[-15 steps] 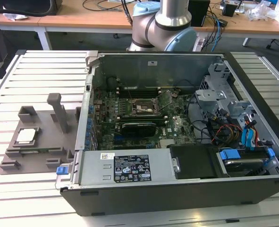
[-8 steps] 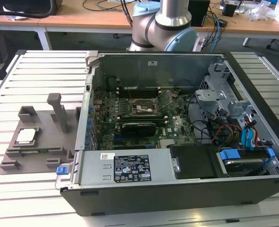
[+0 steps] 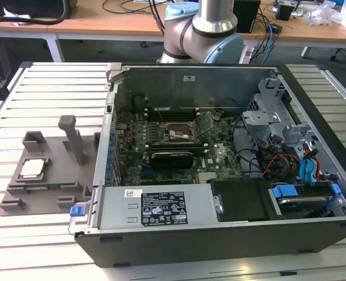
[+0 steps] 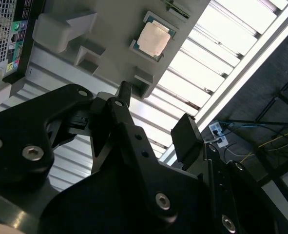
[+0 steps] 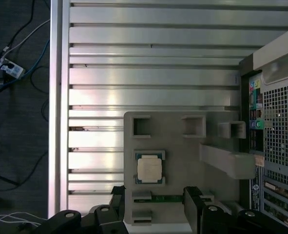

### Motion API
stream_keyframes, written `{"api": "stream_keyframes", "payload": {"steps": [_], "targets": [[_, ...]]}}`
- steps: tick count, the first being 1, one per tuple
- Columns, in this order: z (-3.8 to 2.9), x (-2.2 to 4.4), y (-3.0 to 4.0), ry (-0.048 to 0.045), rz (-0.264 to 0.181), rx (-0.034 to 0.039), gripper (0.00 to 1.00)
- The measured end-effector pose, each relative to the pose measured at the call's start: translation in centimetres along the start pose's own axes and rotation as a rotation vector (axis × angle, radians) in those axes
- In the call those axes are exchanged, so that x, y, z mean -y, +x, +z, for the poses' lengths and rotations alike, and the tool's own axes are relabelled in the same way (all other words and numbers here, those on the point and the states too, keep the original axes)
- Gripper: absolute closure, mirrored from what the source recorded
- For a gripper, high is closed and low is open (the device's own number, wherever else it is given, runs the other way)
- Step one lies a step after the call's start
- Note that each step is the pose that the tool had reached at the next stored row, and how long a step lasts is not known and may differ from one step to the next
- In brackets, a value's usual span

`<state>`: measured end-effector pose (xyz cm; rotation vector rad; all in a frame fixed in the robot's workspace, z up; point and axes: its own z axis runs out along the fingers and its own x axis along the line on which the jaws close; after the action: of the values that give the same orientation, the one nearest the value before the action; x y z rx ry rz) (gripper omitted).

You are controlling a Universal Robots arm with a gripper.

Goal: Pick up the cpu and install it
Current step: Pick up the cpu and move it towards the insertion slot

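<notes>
We see a grey plastic tray point(image 5: 182, 146) directly below the gripper point(image 5: 155, 194), lying on a slatted metal table point(image 5: 148, 48). An open computer case point(image 5: 275, 122) stands just beside the tray, on the side of one finger. In the exterior view the case point(image 3: 219, 216) lies with its side off. Its motherboard socket point(image 3: 174, 133) faces up, and the arm point(image 3: 202, 29) rises behind the case's far wall.

The tray point(image 3: 55, 170) carries several raised hollow blocks point(image 5: 142, 126) beyond the chip from the gripper. It also carries a tall post point(image 5: 226, 161) between the chip and the case; we see the post standing upright in the exterior view point(image 3: 73, 137). A narrow green strip point(image 5: 165, 198) sits in a slot of the tray, right under the line between the fingertips. Off the table's edge, away from the case, a power strip point(image 5: 5, 68) and loose cables lie on the dark floor.

The cpu point(image 5: 149, 168) rests flat in its square pocket on the tray, silvery top up and fully exposed. It sits just ahead of the fingertips and roughly centred on the gap between them. In the exterior view we find it point(image 3: 32, 168) on the tray, well apart from the socket.

In the second wrist view the gripper point(image 4: 156, 109) hangs above the tray point(image 4: 109, 29) with its two black fingers point(image 4: 185, 129) partly open. They grip nothing, and the cpu point(image 4: 153, 39) lies apart from them. The post point(image 4: 61, 31) stands off to the case side of the nearer finger.
</notes>
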<state>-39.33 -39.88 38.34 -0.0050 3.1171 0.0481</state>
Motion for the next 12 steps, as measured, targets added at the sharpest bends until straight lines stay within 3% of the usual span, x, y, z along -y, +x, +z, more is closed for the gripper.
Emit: {"api": "stream_keyframes", "payload": {"steps": [12], "targets": [[0.31, 0.01, 0.01, 0.0, 0.0, 0.0, 0.4]]}}
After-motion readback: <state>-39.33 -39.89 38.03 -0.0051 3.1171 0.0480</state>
